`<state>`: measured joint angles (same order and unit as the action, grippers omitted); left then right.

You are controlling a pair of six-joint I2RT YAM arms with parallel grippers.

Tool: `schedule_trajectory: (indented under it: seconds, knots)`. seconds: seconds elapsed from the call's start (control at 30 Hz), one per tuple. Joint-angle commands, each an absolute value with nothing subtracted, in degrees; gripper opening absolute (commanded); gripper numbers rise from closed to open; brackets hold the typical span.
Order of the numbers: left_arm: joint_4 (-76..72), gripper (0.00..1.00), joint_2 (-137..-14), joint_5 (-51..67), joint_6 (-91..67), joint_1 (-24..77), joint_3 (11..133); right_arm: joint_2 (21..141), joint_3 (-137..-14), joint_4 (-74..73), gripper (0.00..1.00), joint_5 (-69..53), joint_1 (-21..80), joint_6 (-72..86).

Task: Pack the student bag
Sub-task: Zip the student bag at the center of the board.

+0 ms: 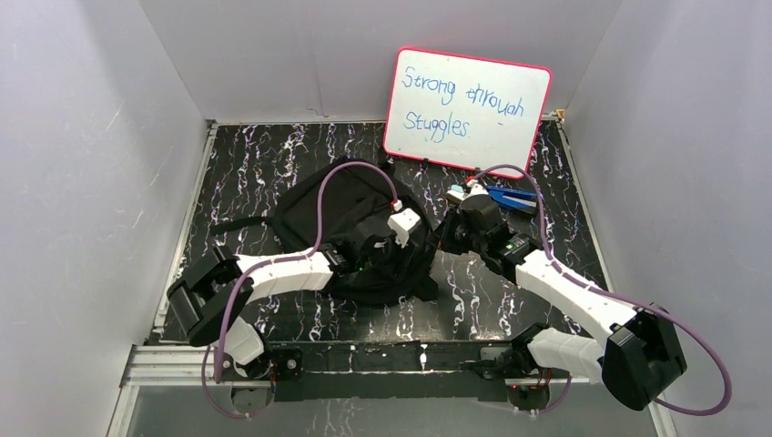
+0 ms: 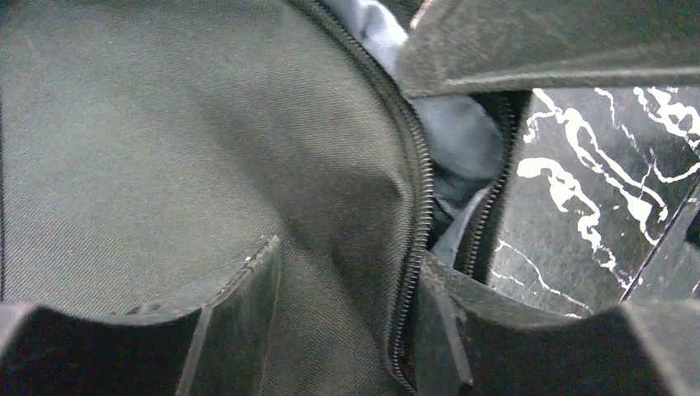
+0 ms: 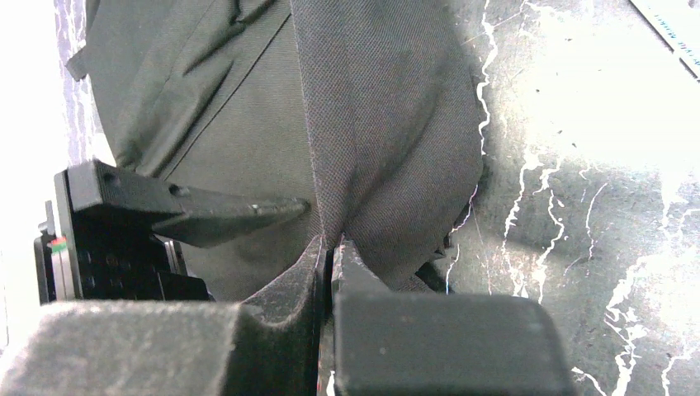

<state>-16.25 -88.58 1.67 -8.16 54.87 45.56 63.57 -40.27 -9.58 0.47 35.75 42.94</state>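
The student bag (image 1: 339, 211), a soft black fabric backpack, lies in the middle of the table. My left gripper (image 1: 414, 244) reaches over its right side. In the left wrist view the left gripper (image 2: 347, 297) stands open astride the bag's fabric (image 2: 165, 148) beside an unzipped zip (image 2: 421, 206), and grey-blue lining (image 2: 462, 140) shows in the gap. My right gripper (image 1: 446, 238) is at the bag's right edge. Seen from the right wrist, the right gripper (image 3: 332, 246) is shut on a raised fold of the bag (image 3: 371, 124).
A pink-framed whiteboard (image 1: 467, 109) with handwriting leans against the back wall. A blue-handled tool (image 1: 508, 197) lies on the black marbled table (image 1: 264, 164) just behind the right gripper. Grey walls close in the left, right and back sides.
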Motion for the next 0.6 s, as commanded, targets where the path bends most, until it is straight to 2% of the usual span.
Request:
schedule_trajectory:
  seconds: [0.0, 0.13, 0.37, 0.57]
  knots:
    - [-16.3, 0.6, -85.8, 1.8, -9.1, 54.4, 47.3, 60.5, -40.4, -6.7, 0.0, 2.4, 35.7, 42.9]
    - [-15.5, 0.67, -81.2, -2.2, -9.8, 53.2, 47.6, 60.2, -39.9, -6.4, 0.0, 2.7, 35.7, 42.8]
    - [-14.5, 0.69, -72.3, -5.0, -12.9, 48.3, 45.6, 61.1, -39.8, -5.6, 0.0, 1.2, 35.8, 42.4]
    - [-14.6, 0.69, -69.6, -3.7, -14.0, 45.4, 41.6, 61.3, -40.0, -3.2, 0.0, -3.5, 35.7, 40.9]
